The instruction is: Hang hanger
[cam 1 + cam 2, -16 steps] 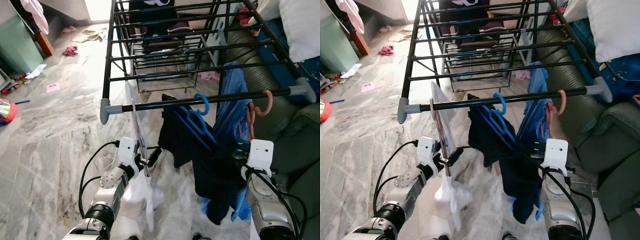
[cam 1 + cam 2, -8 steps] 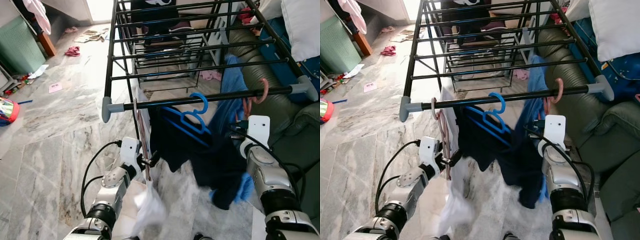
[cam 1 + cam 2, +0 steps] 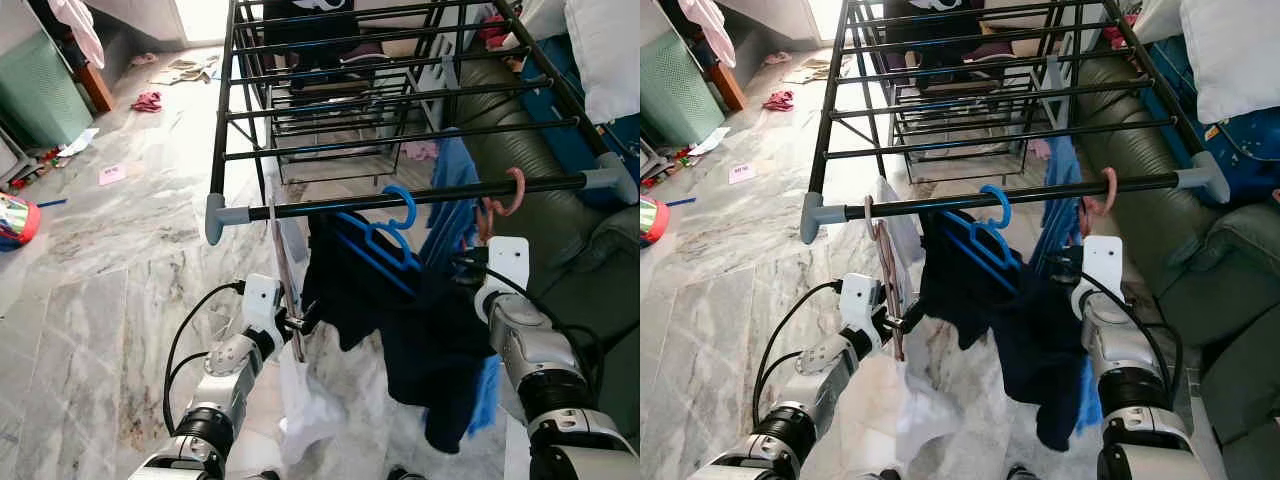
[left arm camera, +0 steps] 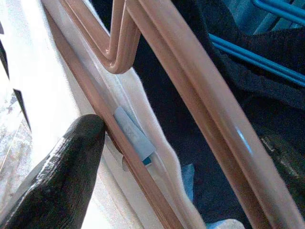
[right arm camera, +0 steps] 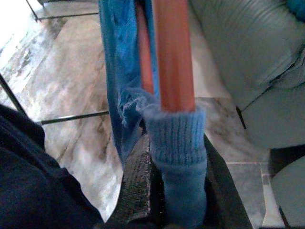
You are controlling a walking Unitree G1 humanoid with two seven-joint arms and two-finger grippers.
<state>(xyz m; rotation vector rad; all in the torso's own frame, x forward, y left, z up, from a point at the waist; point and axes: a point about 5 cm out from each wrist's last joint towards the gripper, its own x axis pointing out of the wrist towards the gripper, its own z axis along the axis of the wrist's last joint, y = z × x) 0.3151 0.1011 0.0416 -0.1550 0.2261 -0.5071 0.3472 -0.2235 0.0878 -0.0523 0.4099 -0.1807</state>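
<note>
A salmon-pink hanger (image 3: pixel 883 285) carrying a white garment (image 3: pixel 885 400) hangs by its hook from the left end of the drying rack's near rail (image 3: pixel 940 205). To its right on that rail, a blue hanger (image 3: pixel 985 232) holds a dark navy garment (image 3: pixel 1025 335), while a second pink hanger (image 3: pixel 503 200) bears a blue knit garment (image 5: pixel 178 148), its hook apparently over the rail.
</note>
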